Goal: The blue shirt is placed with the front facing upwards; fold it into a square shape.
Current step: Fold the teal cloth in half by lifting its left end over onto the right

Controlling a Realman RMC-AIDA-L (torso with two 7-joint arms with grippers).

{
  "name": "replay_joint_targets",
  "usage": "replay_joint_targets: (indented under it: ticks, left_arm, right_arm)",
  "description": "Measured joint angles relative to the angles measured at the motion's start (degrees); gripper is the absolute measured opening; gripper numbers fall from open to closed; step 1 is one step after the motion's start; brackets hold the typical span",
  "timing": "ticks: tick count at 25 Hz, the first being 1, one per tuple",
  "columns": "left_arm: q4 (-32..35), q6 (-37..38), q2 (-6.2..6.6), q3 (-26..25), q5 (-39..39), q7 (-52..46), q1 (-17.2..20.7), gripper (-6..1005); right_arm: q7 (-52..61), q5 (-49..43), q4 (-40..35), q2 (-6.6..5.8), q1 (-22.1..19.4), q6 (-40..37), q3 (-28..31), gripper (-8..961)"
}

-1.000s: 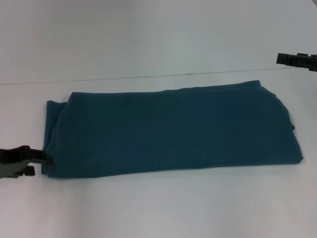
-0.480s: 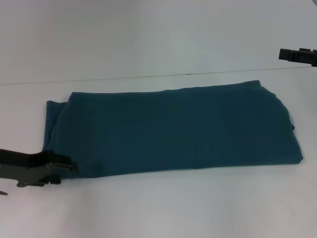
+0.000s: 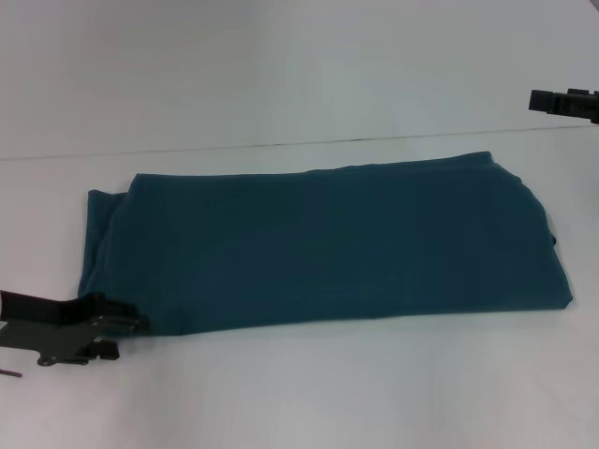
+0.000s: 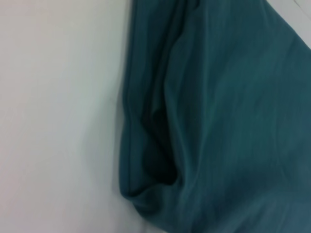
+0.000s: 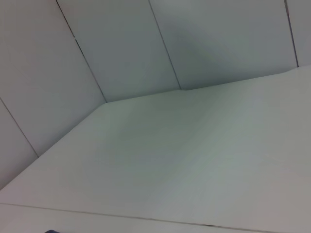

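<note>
left gripper (image 3: 131, 323): in from the left edge, tips now further right at near-left corner of the blue shirt (image 3: 328, 245) | more of its black body in view, angled, sitting nearer | right gripper (image 3: 538, 100): drifted slightly right and up
</note>
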Motion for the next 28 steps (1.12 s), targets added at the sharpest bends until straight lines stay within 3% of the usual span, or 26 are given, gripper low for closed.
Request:
replay_joint_targets:
  ticks: [28]
  left_arm:
    - [-4.09, -6.63, 0.45, 0.57, 2.46, -2.26, -1.65, 591]
  right_arm:
    - [-0.01, -0.01, -0.75, -0.09, -0.53, -0.16, 0.33, 899]
